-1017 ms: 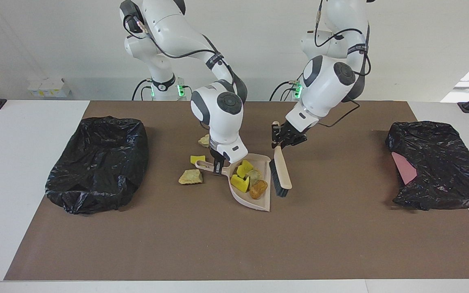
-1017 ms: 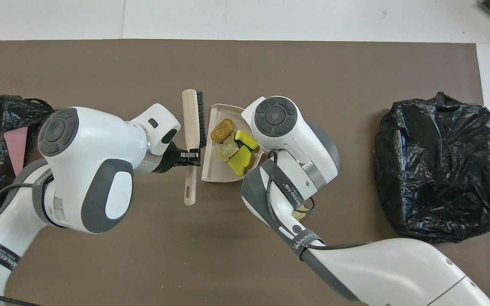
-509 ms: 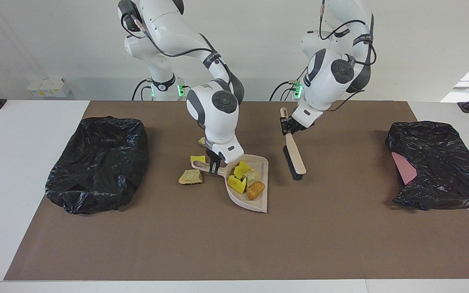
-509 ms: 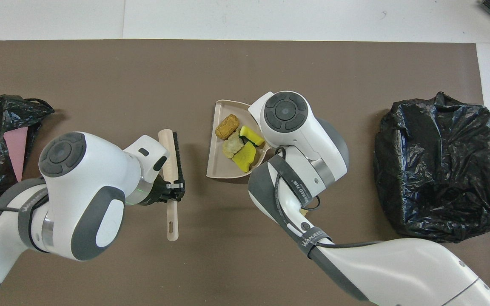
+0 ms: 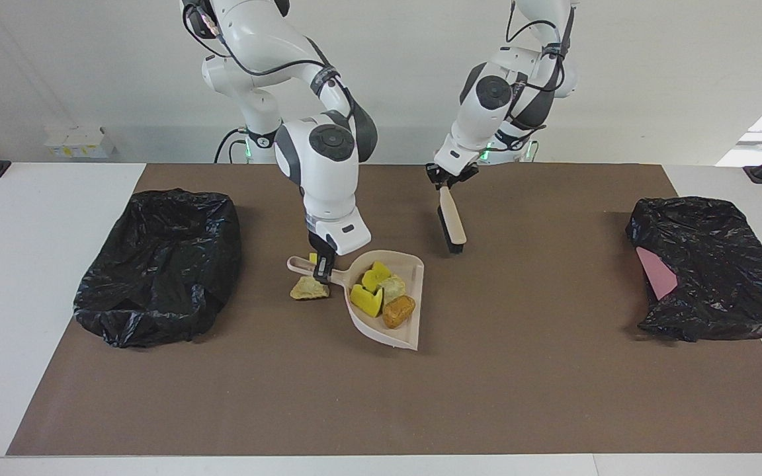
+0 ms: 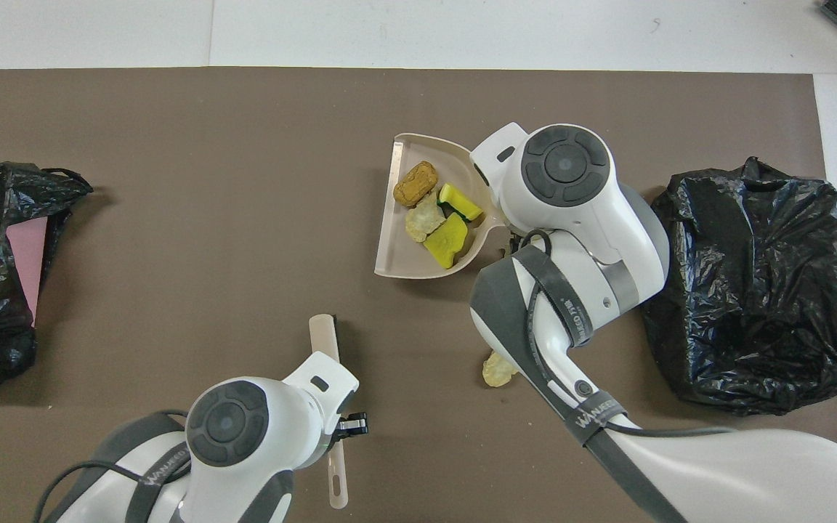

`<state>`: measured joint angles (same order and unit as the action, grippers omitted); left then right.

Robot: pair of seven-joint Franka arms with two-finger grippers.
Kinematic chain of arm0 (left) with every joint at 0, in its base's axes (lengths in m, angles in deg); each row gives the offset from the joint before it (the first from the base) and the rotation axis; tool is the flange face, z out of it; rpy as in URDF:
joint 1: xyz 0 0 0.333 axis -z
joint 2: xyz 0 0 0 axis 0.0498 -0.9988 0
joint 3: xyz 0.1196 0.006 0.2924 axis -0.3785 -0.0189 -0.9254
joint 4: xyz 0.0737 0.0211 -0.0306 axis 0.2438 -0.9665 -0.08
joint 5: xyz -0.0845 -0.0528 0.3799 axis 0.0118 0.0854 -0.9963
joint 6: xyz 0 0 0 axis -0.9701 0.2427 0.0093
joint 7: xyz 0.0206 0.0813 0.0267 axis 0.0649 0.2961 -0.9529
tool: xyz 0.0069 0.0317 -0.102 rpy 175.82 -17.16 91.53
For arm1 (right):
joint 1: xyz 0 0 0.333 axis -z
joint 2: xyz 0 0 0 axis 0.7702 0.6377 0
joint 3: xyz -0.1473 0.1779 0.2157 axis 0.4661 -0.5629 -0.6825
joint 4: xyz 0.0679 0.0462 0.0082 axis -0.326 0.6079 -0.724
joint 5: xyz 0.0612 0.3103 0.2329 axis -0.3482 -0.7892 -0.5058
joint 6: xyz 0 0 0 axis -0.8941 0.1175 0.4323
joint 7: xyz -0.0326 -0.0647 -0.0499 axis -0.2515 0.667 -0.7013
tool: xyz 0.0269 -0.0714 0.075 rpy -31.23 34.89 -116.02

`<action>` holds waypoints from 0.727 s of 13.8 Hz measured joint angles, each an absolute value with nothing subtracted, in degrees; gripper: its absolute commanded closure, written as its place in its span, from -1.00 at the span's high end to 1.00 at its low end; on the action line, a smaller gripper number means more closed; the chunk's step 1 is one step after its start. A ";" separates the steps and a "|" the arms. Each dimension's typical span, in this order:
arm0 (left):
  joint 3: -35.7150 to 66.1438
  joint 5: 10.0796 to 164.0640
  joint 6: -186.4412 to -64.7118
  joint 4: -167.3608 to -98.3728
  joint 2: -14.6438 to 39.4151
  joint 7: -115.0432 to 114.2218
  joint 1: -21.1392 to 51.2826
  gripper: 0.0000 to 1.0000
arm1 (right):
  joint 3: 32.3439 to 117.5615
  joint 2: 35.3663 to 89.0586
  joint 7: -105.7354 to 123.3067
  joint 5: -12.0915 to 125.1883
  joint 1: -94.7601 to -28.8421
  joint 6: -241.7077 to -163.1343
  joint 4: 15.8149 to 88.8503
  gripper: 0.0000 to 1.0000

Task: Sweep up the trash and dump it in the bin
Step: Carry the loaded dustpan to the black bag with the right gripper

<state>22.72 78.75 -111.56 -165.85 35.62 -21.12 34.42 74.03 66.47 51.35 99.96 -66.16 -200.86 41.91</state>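
"WANJEED" is printed on a grey band around the right arm. Nearest the robots, the brush (image 5: 450,225) is gripped by the closed left hand (image 5: 446,186), raised over the surface (image 5: 553,370). A tan chunk (image 6: 497,369) lies loose. Farther out, the dustpan (image 5: 407,334), its handle clamped in the closed right hand (image 5: 321,272), contains four pieces of trash (image 5: 381,294). Black-lined bins (image 5: 159,264) are placed at both ends.

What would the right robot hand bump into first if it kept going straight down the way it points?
The right gripper points down, shut on the dustpan handle. Straight below looks like the brown mat, though how high it hangs is hard to tell.
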 measured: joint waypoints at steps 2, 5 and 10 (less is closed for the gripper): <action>24.53 77.93 -115.52 -168.14 35.61 -25.22 36.95 -1.00 | 74.06 64.59 54.32 99.96 -64.20 -200.72 41.98 -1.00; 25.36 77.12 -120.07 -171.16 35.45 -26.33 37.67 1.00 | 74.10 61.46 59.79 99.41 -60.03 -200.45 43.50 -1.00; 24.69 73.23 -119.87 -167.41 34.47 -25.53 31.78 1.00 | 74.23 51.54 71.67 96.99 -51.84 -200.24 52.99 -1.00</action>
